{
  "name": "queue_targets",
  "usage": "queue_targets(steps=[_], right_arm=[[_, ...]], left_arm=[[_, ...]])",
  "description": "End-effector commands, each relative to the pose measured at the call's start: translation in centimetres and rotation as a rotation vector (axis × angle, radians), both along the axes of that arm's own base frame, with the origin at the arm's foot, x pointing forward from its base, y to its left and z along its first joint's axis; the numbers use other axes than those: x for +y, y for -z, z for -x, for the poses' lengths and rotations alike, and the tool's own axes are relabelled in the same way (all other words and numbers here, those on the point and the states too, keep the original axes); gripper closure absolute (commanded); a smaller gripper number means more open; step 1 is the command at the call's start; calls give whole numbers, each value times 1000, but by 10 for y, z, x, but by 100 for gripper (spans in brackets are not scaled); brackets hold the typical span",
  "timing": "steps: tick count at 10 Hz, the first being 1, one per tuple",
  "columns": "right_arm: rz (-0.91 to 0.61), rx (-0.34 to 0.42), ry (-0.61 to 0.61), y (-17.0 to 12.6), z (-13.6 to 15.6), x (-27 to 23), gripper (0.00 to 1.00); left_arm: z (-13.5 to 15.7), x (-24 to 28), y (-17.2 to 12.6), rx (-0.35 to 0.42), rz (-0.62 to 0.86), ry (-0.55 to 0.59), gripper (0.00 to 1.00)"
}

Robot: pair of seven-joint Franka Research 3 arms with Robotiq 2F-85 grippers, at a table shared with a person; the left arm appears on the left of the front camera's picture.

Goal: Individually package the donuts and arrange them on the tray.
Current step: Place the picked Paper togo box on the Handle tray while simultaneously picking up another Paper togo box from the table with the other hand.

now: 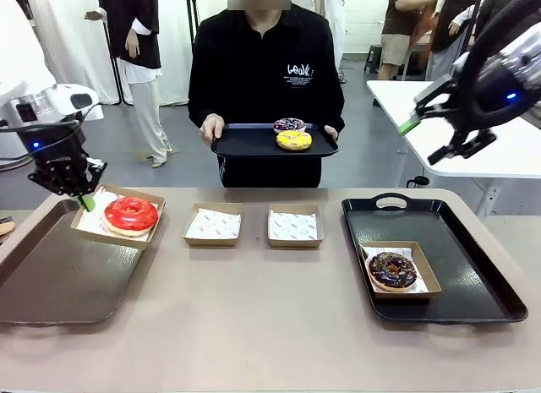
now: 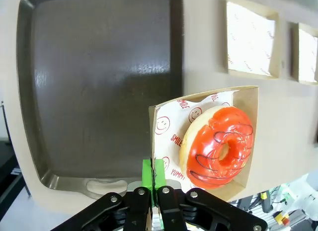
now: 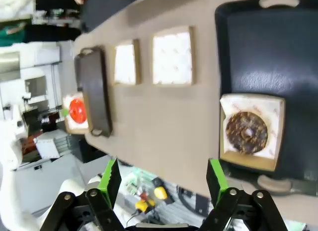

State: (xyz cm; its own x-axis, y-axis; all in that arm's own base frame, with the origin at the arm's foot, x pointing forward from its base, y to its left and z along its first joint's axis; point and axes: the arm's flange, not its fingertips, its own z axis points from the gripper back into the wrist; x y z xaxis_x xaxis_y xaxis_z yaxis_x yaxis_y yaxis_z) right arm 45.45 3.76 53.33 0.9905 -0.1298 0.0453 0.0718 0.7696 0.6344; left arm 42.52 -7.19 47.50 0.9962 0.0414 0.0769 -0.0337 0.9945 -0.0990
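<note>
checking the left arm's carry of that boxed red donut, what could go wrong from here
1. The left gripper pinches the box by one thin edge only. The cardboard might bend or tip, and the red donut could slide out.
2. In the front view the box hangs over a corner of the brown tray. If it is let go there, it may land tilted on the rim.
</note>
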Motion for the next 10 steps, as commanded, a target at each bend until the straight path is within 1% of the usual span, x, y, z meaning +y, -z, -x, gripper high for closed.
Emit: queue_targets(steps=[1, 2, 3, 4, 5, 6, 10], right_arm=[[51, 29, 29, 15, -25, 22, 10], [60, 28, 20, 23, -27, 33, 10], [43, 24, 13, 23, -27, 38, 10], [17, 31, -14, 23, -20, 37, 10], [-57, 22, -50, 17, -10, 26, 10], [39, 19, -15, 34, -25, 39, 10], [39, 19, -15, 34, -25, 39, 10]], left_arm=[[3, 15, 9, -12, 5, -28, 99], [3, 23, 19, 9, 15, -38, 99], [-4, 29, 23, 31, 12, -39, 99], [-6, 29, 26, 46, -9, -28, 99], [-11, 24, 25, 43, -27, -4, 99], [-1, 27, 24, 46, 3, -55, 99], [-1, 27, 24, 46, 3, -55, 99]])
